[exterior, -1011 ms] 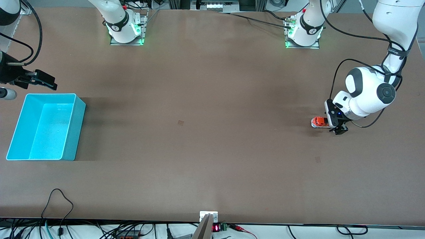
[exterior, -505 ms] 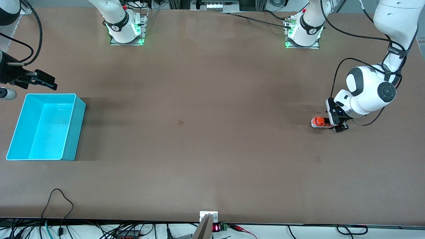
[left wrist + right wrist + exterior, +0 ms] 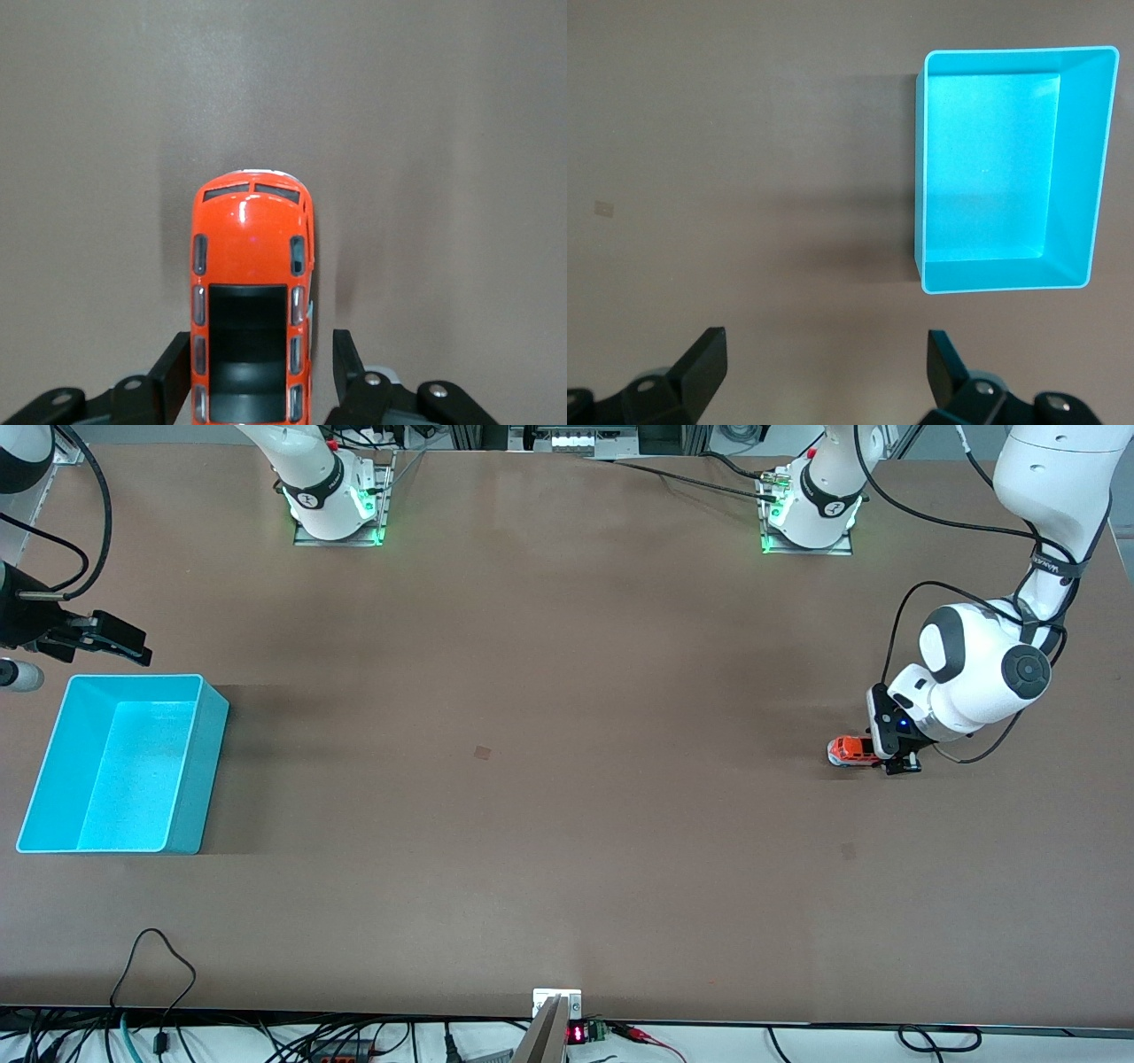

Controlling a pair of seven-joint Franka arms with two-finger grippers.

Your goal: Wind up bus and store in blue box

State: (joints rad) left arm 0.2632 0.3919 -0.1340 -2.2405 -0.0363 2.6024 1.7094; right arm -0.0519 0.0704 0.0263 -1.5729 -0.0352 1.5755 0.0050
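The orange bus (image 3: 848, 751) stands on the table toward the left arm's end; in the left wrist view its dark roof panel (image 3: 249, 341) runs between my fingers. My left gripper (image 3: 889, 761) (image 3: 261, 356) is down at table level astride the bus's rear half. It is still open: one finger (image 3: 177, 365) lies against the bus's side, the other finger (image 3: 345, 359) stands a small gap away from it. The blue box (image 3: 200, 779) (image 3: 1078, 168) sits empty at the right arm's end. My right gripper (image 3: 122, 645) (image 3: 828, 356) waits open, up over the table beside the box.
Both arm bases (image 3: 335, 509) (image 3: 811, 514) stand along the table's edge farthest from the front camera. Cables (image 3: 155, 957) hang along the nearest edge. Bare brown tabletop (image 3: 532, 735) spreads between the bus and the box.
My left gripper's fingers have drawn in around the bus, and hand and bus have shifted slightly toward the right arm's end. The right arm has not moved.
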